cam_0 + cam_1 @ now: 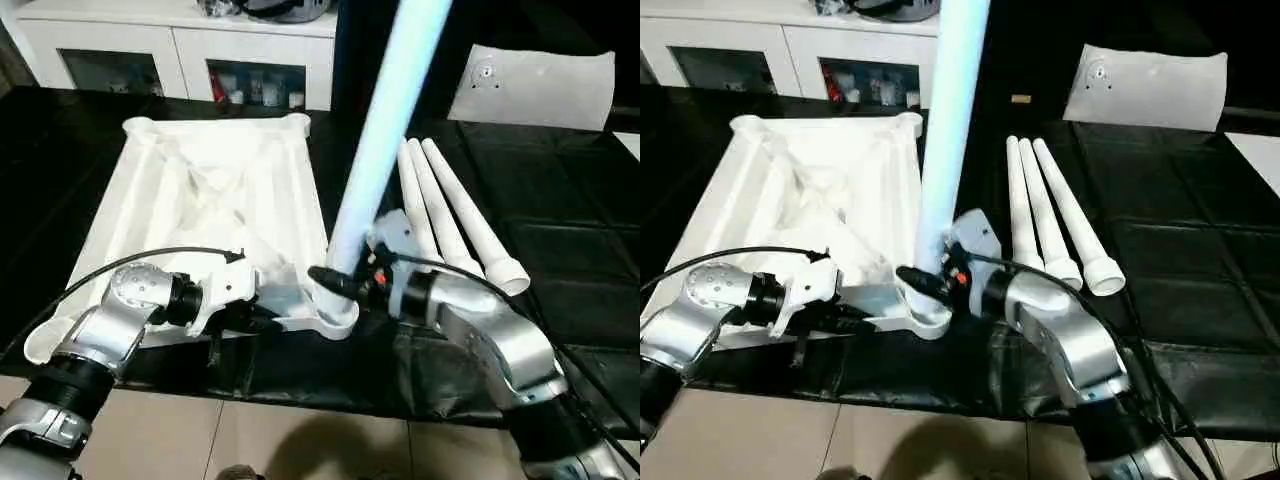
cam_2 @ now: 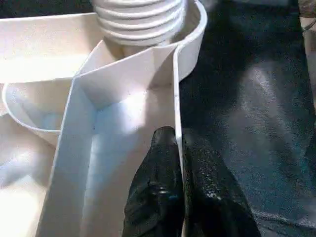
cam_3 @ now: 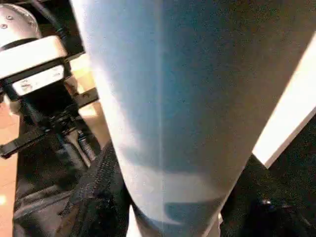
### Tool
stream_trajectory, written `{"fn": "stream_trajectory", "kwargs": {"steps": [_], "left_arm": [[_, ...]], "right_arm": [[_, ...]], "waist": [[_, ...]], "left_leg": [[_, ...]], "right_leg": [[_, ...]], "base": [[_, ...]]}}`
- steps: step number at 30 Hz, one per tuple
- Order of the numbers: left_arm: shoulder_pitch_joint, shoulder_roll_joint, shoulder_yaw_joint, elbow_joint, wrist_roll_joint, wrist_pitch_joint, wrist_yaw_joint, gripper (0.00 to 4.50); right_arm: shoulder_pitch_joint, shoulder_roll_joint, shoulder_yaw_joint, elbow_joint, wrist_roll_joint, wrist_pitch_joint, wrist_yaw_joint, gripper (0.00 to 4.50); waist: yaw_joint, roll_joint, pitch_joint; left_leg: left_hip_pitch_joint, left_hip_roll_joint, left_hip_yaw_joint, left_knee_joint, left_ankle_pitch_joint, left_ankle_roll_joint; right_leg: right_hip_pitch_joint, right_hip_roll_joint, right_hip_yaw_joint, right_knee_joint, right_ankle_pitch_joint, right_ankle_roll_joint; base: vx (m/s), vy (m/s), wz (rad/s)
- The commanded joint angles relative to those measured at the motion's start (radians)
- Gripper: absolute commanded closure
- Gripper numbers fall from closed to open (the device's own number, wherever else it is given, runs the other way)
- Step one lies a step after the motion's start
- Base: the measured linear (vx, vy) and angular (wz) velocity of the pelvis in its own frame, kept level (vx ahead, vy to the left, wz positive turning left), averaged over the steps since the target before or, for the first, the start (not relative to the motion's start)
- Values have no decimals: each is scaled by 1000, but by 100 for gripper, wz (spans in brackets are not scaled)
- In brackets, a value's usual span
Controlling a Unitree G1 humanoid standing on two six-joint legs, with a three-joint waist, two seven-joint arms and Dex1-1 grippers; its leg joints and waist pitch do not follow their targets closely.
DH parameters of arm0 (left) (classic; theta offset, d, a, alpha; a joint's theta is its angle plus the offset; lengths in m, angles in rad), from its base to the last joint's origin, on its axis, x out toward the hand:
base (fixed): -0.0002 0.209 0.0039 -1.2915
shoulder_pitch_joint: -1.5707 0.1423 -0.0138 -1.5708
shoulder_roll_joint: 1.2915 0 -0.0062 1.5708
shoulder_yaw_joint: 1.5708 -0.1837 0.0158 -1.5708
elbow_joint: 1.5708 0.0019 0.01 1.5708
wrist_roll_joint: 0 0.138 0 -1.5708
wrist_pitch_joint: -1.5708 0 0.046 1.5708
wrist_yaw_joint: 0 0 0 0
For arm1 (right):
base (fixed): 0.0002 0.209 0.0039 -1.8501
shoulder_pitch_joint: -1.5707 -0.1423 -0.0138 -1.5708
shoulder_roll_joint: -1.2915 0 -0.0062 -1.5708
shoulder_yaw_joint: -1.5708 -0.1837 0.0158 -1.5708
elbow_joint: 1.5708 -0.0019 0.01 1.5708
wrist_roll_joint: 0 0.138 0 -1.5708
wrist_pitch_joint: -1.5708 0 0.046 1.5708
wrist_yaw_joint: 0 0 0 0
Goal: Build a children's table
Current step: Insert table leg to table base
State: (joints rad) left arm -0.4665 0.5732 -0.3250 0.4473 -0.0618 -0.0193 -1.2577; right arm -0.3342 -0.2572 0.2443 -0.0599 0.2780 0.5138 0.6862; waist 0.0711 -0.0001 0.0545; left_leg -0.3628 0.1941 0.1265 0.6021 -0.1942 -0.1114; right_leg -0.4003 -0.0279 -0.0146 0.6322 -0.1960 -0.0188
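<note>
Black mat bears ribbed white tabletop (image 1: 200, 200), one leg (image 1: 375, 150) upright in socket.

White cabinet (image 1: 180, 45) with glass doors stands far beyond the left pincer (image 1: 262, 318). White chair back stands well beyond the right pincer (image 1: 335, 283).

Black mat (image 1: 560, 230) and its load

On it I see the tabletop (image 1: 200, 200), underside up, and three legs (image 1: 455, 215) beside it; a white chair back stands behind the mat's far edge.
</note>
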Motion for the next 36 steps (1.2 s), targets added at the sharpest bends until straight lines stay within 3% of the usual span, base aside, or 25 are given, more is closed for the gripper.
{"fn": "stream_trajectory", "kwargs": {"steps": [1, 4, 12, 22, 36], "left_arm": [[-14, -14, 12, 7, -7, -11, 26, 450], [-13, -16, 22, 18, -7, 4, 22, 450], [-14, -20, 37, 23, -29, 20, 3, 450], [-42, -17, 35, 68, 16, -2, 24, 450], [-44, -29, 33, 67, 2, -7, -5, 450]], "right_arm": [[5, -9, 1, -12, 3, 18, 2, 258], [3, -13, -5, -11, -1, 20, 0, 258], [-14, -14, -3, 27, -12, 20, -1, 258], [-53, -14, 8, 79, -9, 39, 21, 258], [-91, 12, -12, 210, 9, 40, 52, 258]], "waist": [[-2, 6, -60], [-5, 2, -58], [-9, 2, -60], [-11, 0, -57], [-13, 1, -56]], "left_leg": [[5, 16, 17, -74, -162, -27], [6, 17, 16, -76, -181, -30], [6, 16, 16, -75, -173, -25], [8, 15, 17, -76, -193, -23], [10, 17, 15, -79, -215, -26]], "right_leg": [[53, -81, 40, -77, -185, -154], [52, -83, 41, -81, -244, -140], [52, -81, 41, -79, -213, -150], [48, -82, 41, -85, -278, -142], [47, -83, 41, -87, -302, -142]], "base": [[0, 0, 0], [0, 0, 0], [0, 0, 0], [0, 0, 0], [0, 0, 0]]}}
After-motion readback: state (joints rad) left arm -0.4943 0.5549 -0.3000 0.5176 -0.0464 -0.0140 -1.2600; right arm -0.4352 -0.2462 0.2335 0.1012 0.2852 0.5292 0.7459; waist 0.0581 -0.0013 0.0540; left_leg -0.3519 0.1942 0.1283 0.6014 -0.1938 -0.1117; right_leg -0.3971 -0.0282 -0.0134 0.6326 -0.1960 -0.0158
